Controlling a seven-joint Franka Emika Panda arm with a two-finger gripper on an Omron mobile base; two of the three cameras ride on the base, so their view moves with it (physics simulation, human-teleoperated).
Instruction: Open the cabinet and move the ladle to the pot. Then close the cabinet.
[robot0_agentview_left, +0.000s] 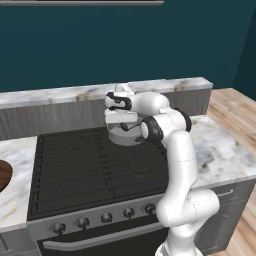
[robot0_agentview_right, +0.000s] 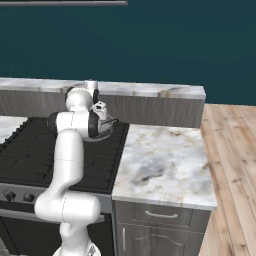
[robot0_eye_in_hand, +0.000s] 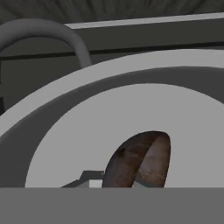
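Observation:
The pot (robot0_agentview_left: 131, 138) stands at the back right of the black cooktop, round and grey with a paler rim. My gripper (robot0_agentview_left: 121, 127) hangs straight over it, pointing down into its mouth. From the right base view the pot (robot0_agentview_right: 105, 132) is partly hidden behind my arm, with the gripper (robot0_agentview_right: 103, 122) just above it. In the hand view the pot's pale rim (robot0_eye_in_hand: 52, 109) and flat grey inside lie close below. The ladle (robot0_eye_in_hand: 140, 159), its bowl brown and rusty-looking, hangs inside the pot. The gripper is shut on the ladle, its fingertips hidden. The cabinet is below the marble counter.
The stove (robot0_agentview_left: 90, 165) has a row of knobs along its front. A marble counter (robot0_agentview_right: 165, 160) runs to the right, with drawer fronts below and wooden floor beyond. A raised marble ledge (robot0_agentview_left: 50, 95) backs the stove. A brown round object (robot0_agentview_left: 2, 177) sits at the left edge.

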